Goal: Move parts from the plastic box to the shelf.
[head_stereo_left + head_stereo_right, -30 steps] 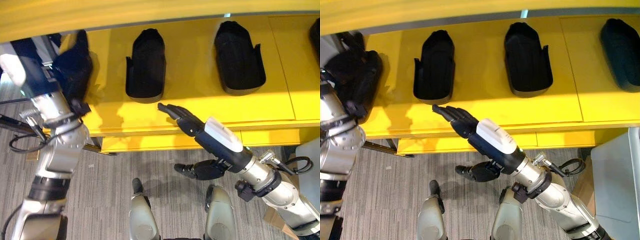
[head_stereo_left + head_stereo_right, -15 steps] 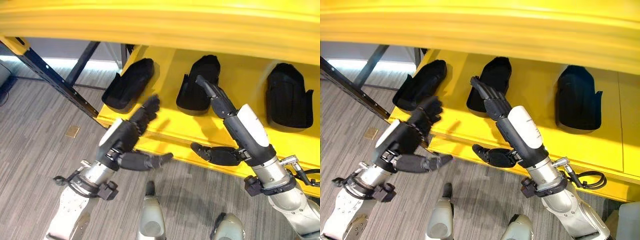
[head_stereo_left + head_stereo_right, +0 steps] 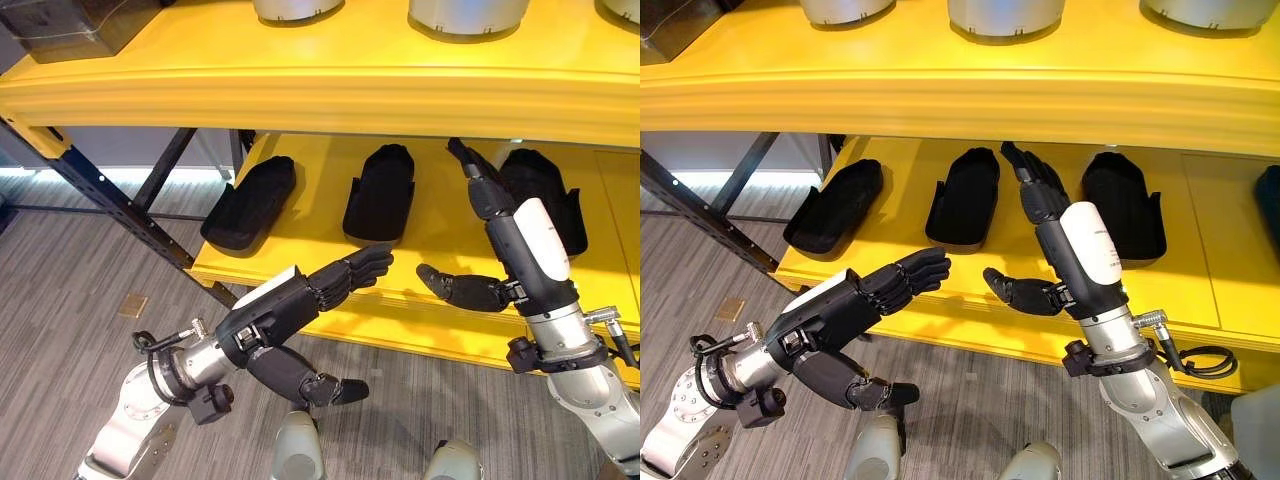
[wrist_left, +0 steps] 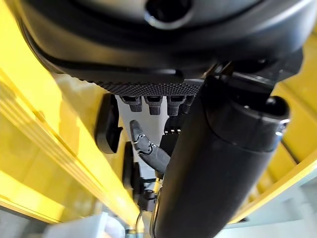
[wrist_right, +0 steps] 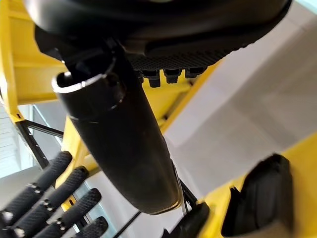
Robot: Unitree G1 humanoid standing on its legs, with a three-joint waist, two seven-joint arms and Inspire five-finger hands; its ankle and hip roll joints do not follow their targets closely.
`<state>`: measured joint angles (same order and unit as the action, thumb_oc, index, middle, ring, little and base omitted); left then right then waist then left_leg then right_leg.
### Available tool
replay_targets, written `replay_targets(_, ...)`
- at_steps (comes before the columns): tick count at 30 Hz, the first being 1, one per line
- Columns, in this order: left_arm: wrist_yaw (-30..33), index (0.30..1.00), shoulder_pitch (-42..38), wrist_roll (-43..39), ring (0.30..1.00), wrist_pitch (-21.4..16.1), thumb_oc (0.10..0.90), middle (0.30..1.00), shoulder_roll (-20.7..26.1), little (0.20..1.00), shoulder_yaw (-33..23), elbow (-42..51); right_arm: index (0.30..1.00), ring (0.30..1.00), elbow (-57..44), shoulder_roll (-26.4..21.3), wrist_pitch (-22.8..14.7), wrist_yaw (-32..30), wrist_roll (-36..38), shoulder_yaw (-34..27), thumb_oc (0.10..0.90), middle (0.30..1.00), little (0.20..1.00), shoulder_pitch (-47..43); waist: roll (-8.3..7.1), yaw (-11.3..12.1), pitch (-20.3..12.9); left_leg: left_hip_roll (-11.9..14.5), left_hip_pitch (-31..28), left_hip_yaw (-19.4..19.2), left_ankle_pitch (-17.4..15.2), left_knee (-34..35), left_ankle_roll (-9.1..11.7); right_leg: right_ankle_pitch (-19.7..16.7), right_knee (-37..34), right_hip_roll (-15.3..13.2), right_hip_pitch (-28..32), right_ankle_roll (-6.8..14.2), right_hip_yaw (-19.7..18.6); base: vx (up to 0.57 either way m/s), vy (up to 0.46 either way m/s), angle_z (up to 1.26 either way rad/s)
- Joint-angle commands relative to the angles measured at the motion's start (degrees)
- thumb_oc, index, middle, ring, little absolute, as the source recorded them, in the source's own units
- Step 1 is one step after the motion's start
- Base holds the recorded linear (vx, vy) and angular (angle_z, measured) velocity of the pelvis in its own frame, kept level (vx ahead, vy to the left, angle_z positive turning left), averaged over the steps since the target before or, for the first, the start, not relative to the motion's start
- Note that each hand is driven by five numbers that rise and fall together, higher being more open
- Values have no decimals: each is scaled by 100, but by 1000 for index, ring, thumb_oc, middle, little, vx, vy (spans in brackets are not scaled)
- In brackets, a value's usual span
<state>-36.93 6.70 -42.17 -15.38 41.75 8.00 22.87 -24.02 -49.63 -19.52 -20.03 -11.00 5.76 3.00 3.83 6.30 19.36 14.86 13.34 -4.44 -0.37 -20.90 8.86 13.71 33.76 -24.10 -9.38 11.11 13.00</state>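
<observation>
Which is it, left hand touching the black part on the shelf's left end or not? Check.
Apart. In the right eye view the left hand, fingers straight and empty, hangs before the shelf edge, with bare yellow board between it and the black part.

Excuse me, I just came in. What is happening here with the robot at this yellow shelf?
The robot stands before the yellow shelf with both hands empty and open. Its left hand is held out in front of the lower level; its right hand points in above it. Four black parts already lie there in a row, and neither hand touches them.
</observation>
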Motion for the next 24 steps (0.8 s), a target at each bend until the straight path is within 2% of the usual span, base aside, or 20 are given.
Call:
replay_targets(1, -441, 1000, -588, -224, 1000, -442, 900, 1000, -50, 1000, 30, 224, 1000, 1000, -475, 274, -579, -119, 311, -280, 900, 1000, 1000, -829, -211, -44, -313, 302, -181, -652, -753, -689, -269, -296, -497, -353, 918, -48, 371, 9, 204, -8)
replay_targets(2, -466, 1000, -621, -238, 1000, -435, 900, 1000, -43, 1000, 56, 202, 1000, 1000, -479, 288, -564, -112, 318, -273, 900, 1000, 1000, -831, -225, -40, -314, 270, -201, -677, -771, -688, -297, -402, -530, -408, 927, -36, 368, 17, 331, -16)
replay_targets(3, -817, 1000, -770, -536, 1000, -318, 900, 1000, -35, 1000, 201, 128, 1000, 1000, -504, 402, -447, -107, 341, -189, 900, 1000, 1000, -828, -260, -61, -361, 93, -359, -847, -870, -634, -436, -1133, -656, -739, 845, -10, 373, 11, 324, -23)
replay_targets(4, -913, 1000, -779, -632, 1000, -205, 900, 1000, -70, 1000, 255, 151, 1000, 1000, -552, 553, -473, 13, 327, -149, 900, 1000, 1000, -792, -269, -75, -368, 54, -571, -1081, -960, -555, -488, -1769, -707, -971, 648, 14, 433, -2, 394, -43)
replay_targets(5, -854, 1000, -768, -614, 1000, -141, 900, 1000, -111, 1000, 300, 174, 1000, 1000, -563, 675, -473, 137, 328, -87, 900, 1000, 1000, -807, -258, -71, -361, 50, -759, -1249, -967, -405, -518, -2099, -608, -1093, 424, 44, 455, -19, 250, -60)
replay_targets(6, -830, 1000, -779, -598, 1000, -114, 900, 1000, -130, 1000, 321, 159, 1000, 1000, -513, 739, -487, 166, 320, -18, 900, 1000, 1000, -854, -237, -73, -358, 41, -837, -1345, -972, -338, -554, -2042, -514, -1067, 305, 21, 482, -17, 241, -126)
replay_targets(7, -937, 1000, -844, -625, 1000, 20, 900, 1000, -76, 1000, 351, 52, 1000, 1000, -398, 797, -346, 114, 347, 155, 900, 1000, 1000, -926, -198, -123, -396, -4, -971, -1615, -990, -194, -635, -1600, -442, -749, 265, -64, 750, -3, 157, -134)
replay_targets(8, -940, 1000, -856, -630, 1000, 29, 900, 1000, -58, 1000, 360, 30, 1000, 1000, -387, 791, -323, 99, 355, 176, 900, 1000, 1000, -927, -196, -139, -401, -28, -990, -1631, -996, -169, -657, -1537, -448, -651, 282, -86, 797, 61, 170, -131)
replay_targets(9, -868, 1000, -920, -692, 1000, 11, 900, 1000, 25, 1000, 425, -54, 1000, 1000, -401, 773, -201, 27, 351, 242, 900, 1000, 1000, -873, -228, -209, -444, -214, -1114, -1681, -1137, -71, -705, -1330, -404, -286, 297, -72, 955, 75, 140, -76)
replay_targets(10, -829, 1000, -894, -1007, 1000, 16, 900, 1000, 60, 1000, 461, -86, 1000, 1000, -446, 739, -223, 31, 316, 241, 900, 1000, 1000, -767, -254, -283, -476, -413, -1278, -1817, -1058, 210, -733, -1273, -451, 81, 278, -92, 1144, 77, 141, -57)
replay_targets(11, -811, 1000, -846, -1239, 1000, 56, 900, 1000, 68, 1000, 446, -66, 1000, 1000, -476, 732, -220, 12, 266, 236, 900, 1000, 1000, -693, -261, -306, -488, -494, -1352, -1841, -1012, 337, -735, -1248, -540, 254, 299, -110, 1205, 37, 81, -47)
replay_targets(12, -765, 1000, -697, -1368, 1000, 67, 900, 1000, 2, 1000, 401, -48, 1000, 1000, -487, 716, -243, -62, 198, 250, 900, 1000, 1000, -579, -282, -353, -508, -628, -1426, -1792, -909, 549, -716, -1191, -858, 658, 358, -162, 1172, -4, -49, -28)
replay_targets(13, -624, 1000, -415, -1279, 1000, -17, 900, 1000, -134, 1000, 347, -25, 1000, 1000, -451, 712, -354, -148, 148, 234, 900, 1000, 1000, -393, -362, -430, -557, -804, -1459, -1768, -676, 789, -715, -1269, -1532, 1204, 444, -345, 1073, 4, -82, -20)
replay_targets(14, -579, 1000, -343, -1220, 1000, -36, 900, 1000, -174, 1000, 335, -26, 1000, 1000, -434, 707, -400, -169, 143, 214, 900, 1000, 1000, -329, -378, -453, -570, -838, -1476, -1738, -650, 828, -693, -1247, -1728, 1354, 512, -394, 1033, 16, -147, -11)
replay_targets(15, -412, 1000, -180, -983, 1000, -116, 900, 1000, -329, 1000, 344, -43, 1000, 1000, -374, 744, -514, -231, 78, 184, 900, 1000, 1000, -157, -416, -531, -607, -994, -1514, -1556, -608, 942, -693, -1333, -2030, 1625, 531, -426, 768, 58, -153, -1)
replay_targets(16, -320, 1000, -135, -755, 1000, -111, 900, 1000, -440, 1000, 342, -48, 1000, 1000, -319, 807, -648, -199, 110, 73, 900, 1000, 1000, 6, -441, -610, -649, -1068, -1435, -1356, -672, 886, -730, -1196, -2229, 1665, 604, -502, 455, 54, -152, 22)
replay_targets(18, -323, 1000, -58, -539, 1000, -176, 900, 1000, -580, 1000, 353, -207, 1000, 1000, -139, 891, -823, -11, 320, -68, 900, 1000, 1000, 134, -377, -672, -777, -1071, -1499, -1320, -546, 1160, -748, -1099, -2332, 1760, 675, -564, 403, 37, -182, 38)
replay_targets(20, -371, 1000, -61, -673, 1000, -40, 900, 1000, -665, 1000, 374, -258, 1000, 1000, -95, 982, -745, 52, 342, -5, 900, 1000, 1000, 110, -330, -706, -872, -1083, -1497, -1422, -472, 1282, -705, -1085, -2490, 1774, 751, -588, 366, 32, -168, 6)
replay_targets(24, -342, 1000, -187, -322, 1000, 216, 900, 1000, -680, 1000, 636, -362, 1000, 1000, -39, 1195, -525, 120, 142, 191, 900, 1000, 1000, 160, -221, -903, -1009, -1125, -1588, -1900, -648, 1170, -749, -1044, -2580, 1678, 825, -570, 355, 15, -104, -7)
